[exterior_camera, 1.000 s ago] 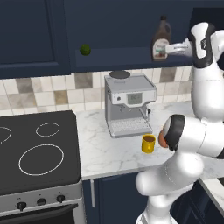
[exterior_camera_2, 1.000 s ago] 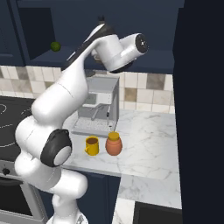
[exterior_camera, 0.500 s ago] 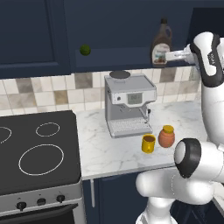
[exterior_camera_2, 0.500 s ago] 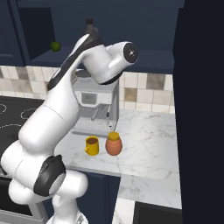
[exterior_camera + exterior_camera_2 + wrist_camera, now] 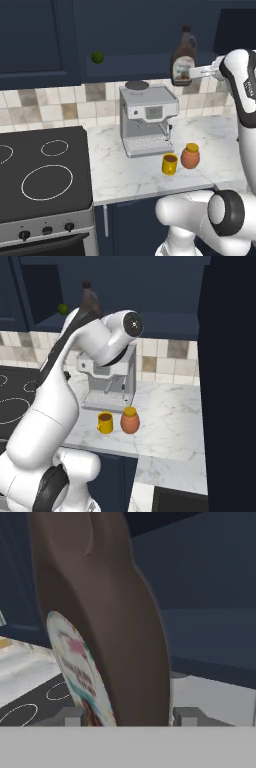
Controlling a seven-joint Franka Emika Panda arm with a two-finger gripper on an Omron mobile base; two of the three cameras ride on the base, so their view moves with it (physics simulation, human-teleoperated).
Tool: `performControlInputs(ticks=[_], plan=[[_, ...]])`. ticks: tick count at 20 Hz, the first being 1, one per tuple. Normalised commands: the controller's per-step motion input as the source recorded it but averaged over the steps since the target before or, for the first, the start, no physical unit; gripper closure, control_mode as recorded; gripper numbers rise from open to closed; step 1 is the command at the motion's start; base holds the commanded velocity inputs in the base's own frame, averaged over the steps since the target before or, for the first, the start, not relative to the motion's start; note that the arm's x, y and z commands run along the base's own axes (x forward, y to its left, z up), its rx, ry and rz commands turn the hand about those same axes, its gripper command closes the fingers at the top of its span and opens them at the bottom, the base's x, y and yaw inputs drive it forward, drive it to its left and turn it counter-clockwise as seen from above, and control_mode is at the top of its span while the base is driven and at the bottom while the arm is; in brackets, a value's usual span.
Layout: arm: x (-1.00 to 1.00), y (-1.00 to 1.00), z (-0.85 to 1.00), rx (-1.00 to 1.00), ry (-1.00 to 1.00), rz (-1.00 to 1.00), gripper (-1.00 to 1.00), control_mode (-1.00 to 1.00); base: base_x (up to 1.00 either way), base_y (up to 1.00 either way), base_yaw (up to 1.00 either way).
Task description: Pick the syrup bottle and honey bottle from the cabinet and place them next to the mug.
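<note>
The tall dark brown syrup bottle [image 5: 183, 57] hangs upright in the air in front of the navy cabinet's [image 5: 140, 30] open shelf, above the right side of the coffee machine. My gripper [image 5: 193, 73] is shut on its lower body from the right. In the hand view the syrup bottle [image 5: 105, 627] stands between my fingertips [image 5: 67, 717], with its pale label turned left. The yellow mug [image 5: 170, 164] stands on the counter in front of the machine. The squat orange honey bottle [image 5: 190, 155] stands right beside it on the right. Seen from the right, the syrup bottle [image 5: 90, 301] rises behind my arm, with the mug [image 5: 105, 422] and honey bottle [image 5: 130, 420] below.
A silver coffee machine [image 5: 148, 120] stands at the back of the marble counter [image 5: 120, 175]. A black stove [image 5: 40, 170] lies to the left. A green lime [image 5: 97, 57] sits on the cabinet shelf. A tall dark panel [image 5: 230, 381] bounds the counter on the right.
The syrup bottle has come down a little in my grip. The arm's elbow has swung aside, uncovering the honey bottle in the left base view. Mug and honey bottle stayed put.
</note>
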Motion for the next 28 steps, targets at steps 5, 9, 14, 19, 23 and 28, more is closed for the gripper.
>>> performControlInputs(ticks=[5,9,14,19,23,28], plan=[[-0.57,0.41,0.0,-0.04,0.01,-0.04,1.0,-1.0,0.0,0.0,0.0],[-0.29,0.37,-0.01,-0.09,0.06,-0.17,1.0,-1.0,0.0,0.0,0.0],[-0.09,0.43,0.0,-0.12,0.09,-0.26,1.0,-1.0,0.0,0.0,0.0],[-0.12,0.46,0.0,-0.11,0.04,-0.32,1.0,-1.0,0.0,0.0,0.0],[-0.14,0.41,-0.06,-0.08,0.0,-0.38,1.0,-1.0,0.0,0.0,0.0],[-0.16,0.33,-0.12,-0.02,0.0,-0.43,1.0,-1.0,0.0,0.0,0.0]])
